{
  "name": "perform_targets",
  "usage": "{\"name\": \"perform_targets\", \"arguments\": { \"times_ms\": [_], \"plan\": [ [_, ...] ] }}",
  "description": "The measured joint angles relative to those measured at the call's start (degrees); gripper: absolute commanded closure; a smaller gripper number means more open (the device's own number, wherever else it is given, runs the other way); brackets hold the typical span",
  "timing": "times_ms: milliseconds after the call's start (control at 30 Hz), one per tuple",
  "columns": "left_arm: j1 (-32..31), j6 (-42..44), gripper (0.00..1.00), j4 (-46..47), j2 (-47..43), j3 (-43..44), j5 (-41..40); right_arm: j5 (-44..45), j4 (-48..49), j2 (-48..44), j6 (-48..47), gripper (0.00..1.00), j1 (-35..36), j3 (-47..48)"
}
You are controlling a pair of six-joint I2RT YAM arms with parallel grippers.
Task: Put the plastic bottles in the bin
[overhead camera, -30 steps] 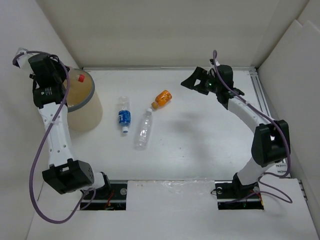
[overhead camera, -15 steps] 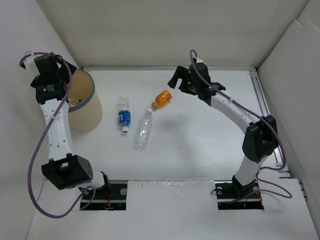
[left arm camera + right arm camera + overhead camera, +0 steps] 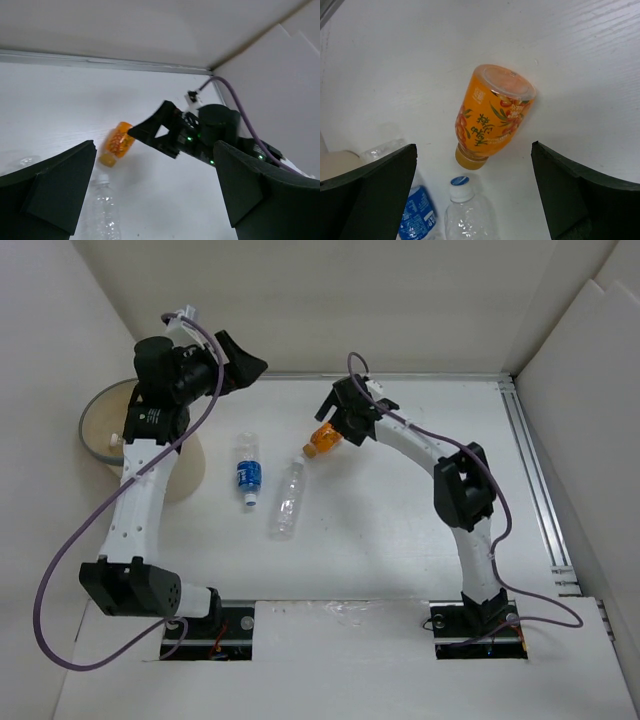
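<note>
Three plastic bottles lie on the white table: a blue-labelled one [image 3: 248, 471], a clear one [image 3: 287, 499] and an orange one [image 3: 325, 437]. My right gripper [image 3: 336, 414] hangs open just above the orange bottle [image 3: 492, 115], which is still below the fingers. The clear bottle [image 3: 466, 212] and the blue-labelled bottle [image 3: 416, 218] lie below it. My left gripper [image 3: 243, 365] is open and empty, raised to the right of the bin [image 3: 93, 418], which my left arm partly hides. It looks toward the orange bottle [image 3: 118, 142].
White walls close the table on the left, back and right. A metal rail [image 3: 530, 455] runs along the right side. In the left wrist view the right arm's wrist [image 3: 200, 137] stands beside the orange bottle, and the clear bottle [image 3: 102, 215] lies below.
My left gripper opened over the bin, then swung right, away from it. A red-capped bottle seen at the bin no longer shows. My right gripper moved left over the orange bottle.
</note>
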Motion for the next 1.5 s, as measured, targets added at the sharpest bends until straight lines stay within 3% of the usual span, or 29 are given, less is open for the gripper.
{"name": "perform_targets", "arguments": {
  "times_ms": [233,533,667,700,833,900,933,1100,1233,1333,1500],
  "plan": [
    [0.90,-1.49,0.00,7.08,-1.09,-8.52,11.26,2.08,-0.83,5.27,4.52,0.03,0.44,2.58],
    [0.90,-3.02,0.00,13.25,-5.46,-11.26,15.78,2.75,-2.32,13.31,6.32,0.07,0.02,9.94],
    [0.90,-3.45,0.00,14.58,-5.53,-12.68,16.37,2.95,-3.02,16.15,6.49,0.30,-0.44,13.14],
    [0.90,-3.56,0.00,14.53,-5.53,-13.07,16.44,2.89,-3.08,16.46,6.38,0.46,-0.59,13.62],
    [0.90,-3.37,0.00,14.01,-4.70,-13.35,15.63,2.25,-1.42,16.37,6.14,0.71,-1.20,12.59],
    [0.59,-2.89,0.00,12.70,-3.34,-12.96,14.45,1.75,0.92,15.41,5.77,0.91,-1.68,10.16],
    [0.31,-2.67,0.00,11.93,-2.08,-12.57,13.90,1.57,1.97,14.60,5.57,1.00,-1.81,8.72],
    [-4.63,-1.46,0.00,7.98,6.99,-10.08,9.27,0.39,3.26,8.31,-0.87,1.00,-3.74,1.05],
    [-13.53,-0.70,0.00,5.18,15.34,-5.75,5.27,-3.69,8.41,-3.56,-9.49,1.00,-7.48,-10.25],
    [-20.02,-0.39,0.00,5.49,17.90,-5.29,4.22,-10.64,14.47,-16.02,-15.69,1.00,-11.80,-18.58],
    [-26.86,-0.37,0.00,12.57,18.18,-5.29,7.32,-29.90,29.77,-33.24,-19.76,1.00,-20.22,-29.07]
  ]
}}
